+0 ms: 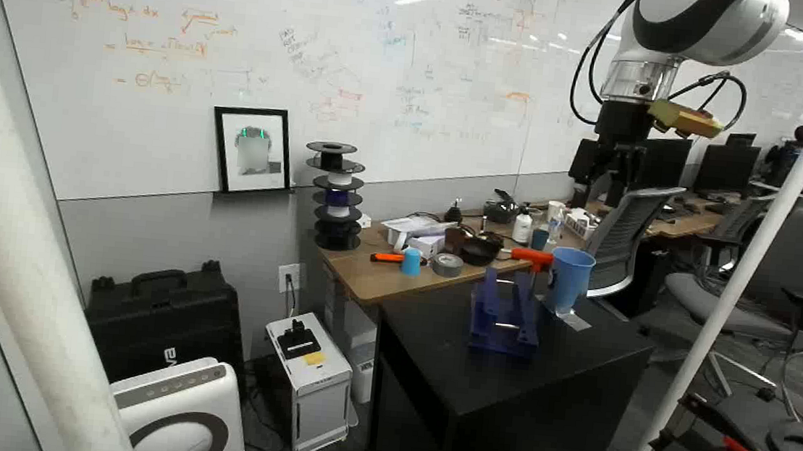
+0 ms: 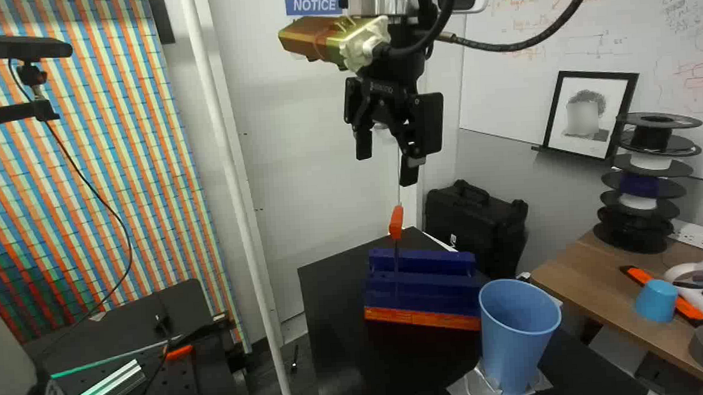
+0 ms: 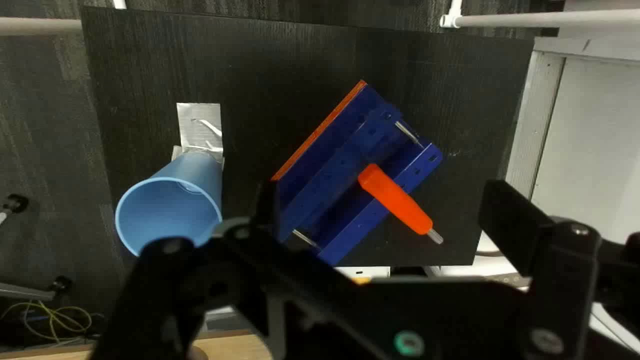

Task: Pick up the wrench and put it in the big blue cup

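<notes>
Gripper is pointed down, jaws spread, well above the wrench, which is held upright in the rack; in an exterior view, the big blue cup is seen near right.

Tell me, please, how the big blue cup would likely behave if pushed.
The big blue cup probably resists sliding, with silver tape at its base. Its tall, flared shape may let it tip. Thin walls suggest it's light.

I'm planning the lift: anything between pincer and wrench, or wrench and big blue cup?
Nothing visible separates the open pincer from the T-handle wrench. It stands in the navy rack, which likely blocks sideways travel toward the big blue cup.
</notes>
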You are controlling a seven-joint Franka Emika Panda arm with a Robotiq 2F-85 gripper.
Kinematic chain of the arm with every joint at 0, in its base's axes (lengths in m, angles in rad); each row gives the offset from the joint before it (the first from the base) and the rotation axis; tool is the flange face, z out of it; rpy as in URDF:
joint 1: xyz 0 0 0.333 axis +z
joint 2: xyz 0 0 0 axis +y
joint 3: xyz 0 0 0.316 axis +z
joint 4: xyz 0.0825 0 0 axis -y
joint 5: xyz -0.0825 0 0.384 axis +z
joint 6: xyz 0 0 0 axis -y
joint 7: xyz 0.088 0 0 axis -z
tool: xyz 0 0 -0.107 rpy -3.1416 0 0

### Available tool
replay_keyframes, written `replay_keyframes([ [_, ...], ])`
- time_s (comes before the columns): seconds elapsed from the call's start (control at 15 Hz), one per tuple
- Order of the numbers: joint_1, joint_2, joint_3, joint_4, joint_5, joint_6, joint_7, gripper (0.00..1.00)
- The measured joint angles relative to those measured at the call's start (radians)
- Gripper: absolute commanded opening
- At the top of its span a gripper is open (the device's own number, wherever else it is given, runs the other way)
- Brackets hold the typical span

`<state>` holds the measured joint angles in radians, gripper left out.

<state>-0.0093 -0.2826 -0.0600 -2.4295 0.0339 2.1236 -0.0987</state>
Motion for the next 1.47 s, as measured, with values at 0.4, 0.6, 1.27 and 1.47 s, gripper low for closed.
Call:
replay_keyframes([
  [0.4, 0.000, -0.002, 0.000, 0.013, 0.000, 0.000, 0.000, 1.00],
  [0.6, 0.000, -0.002, 0.000, 0.013, 0.000, 0.000, 0.000, 1.00],
  [1.27, 0.035, 0.118, 0.044, 0.046, -0.038, -0.017, -0.133, 1.00],
  [1.47, 0.037, 0.191, 0.062, 0.092, -0.111, -0.010, -0.173, 1.00],
])
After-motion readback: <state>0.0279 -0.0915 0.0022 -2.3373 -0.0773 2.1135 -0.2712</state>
